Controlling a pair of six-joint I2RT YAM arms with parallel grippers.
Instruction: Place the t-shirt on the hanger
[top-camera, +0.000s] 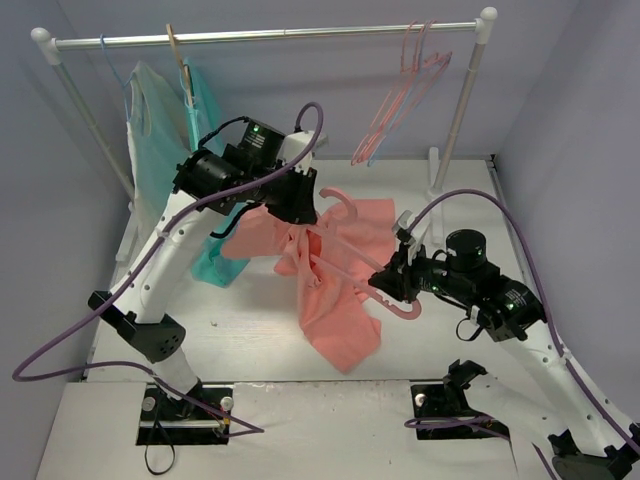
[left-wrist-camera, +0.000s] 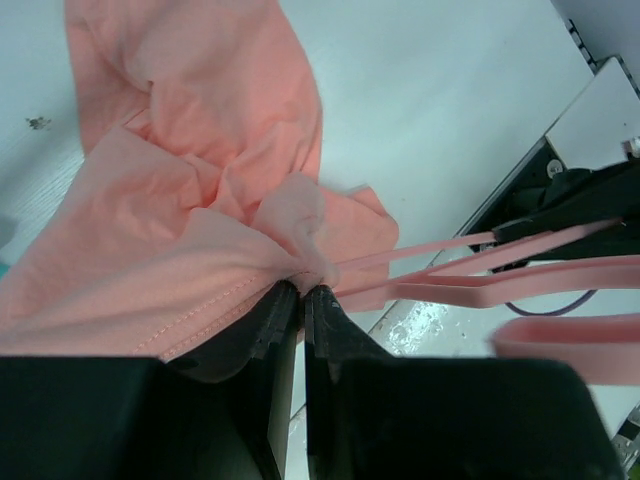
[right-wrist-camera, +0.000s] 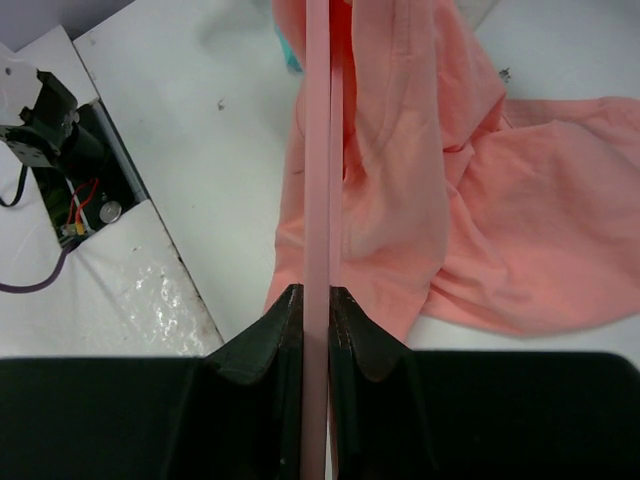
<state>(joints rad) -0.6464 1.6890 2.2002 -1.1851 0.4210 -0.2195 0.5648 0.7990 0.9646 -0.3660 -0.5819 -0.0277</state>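
The salmon t-shirt (top-camera: 335, 290) hangs bunched over the middle of the table, lifted at its top. My left gripper (top-camera: 303, 215) is shut on a fold of the t-shirt (left-wrist-camera: 200, 230), pinched between its black fingers (left-wrist-camera: 268, 322). The thick pink hanger (top-camera: 385, 295) lies slanted across the shirt, its hook near the upper middle. My right gripper (top-camera: 392, 283) is shut on the hanger's bar (right-wrist-camera: 316, 180), which runs straight up from its jaws over the t-shirt (right-wrist-camera: 480, 200). The hanger's bars (left-wrist-camera: 520, 280) also show in the left wrist view, reaching into the pinched fabric.
A clothes rail (top-camera: 270, 35) spans the back. A teal garment (top-camera: 195, 130) and a pale garment (top-camera: 150, 110) hang on it at the left, a bunch of thin pink hangers (top-camera: 400, 90) at the right. The rail's right post (top-camera: 455, 120) stands behind my right arm.
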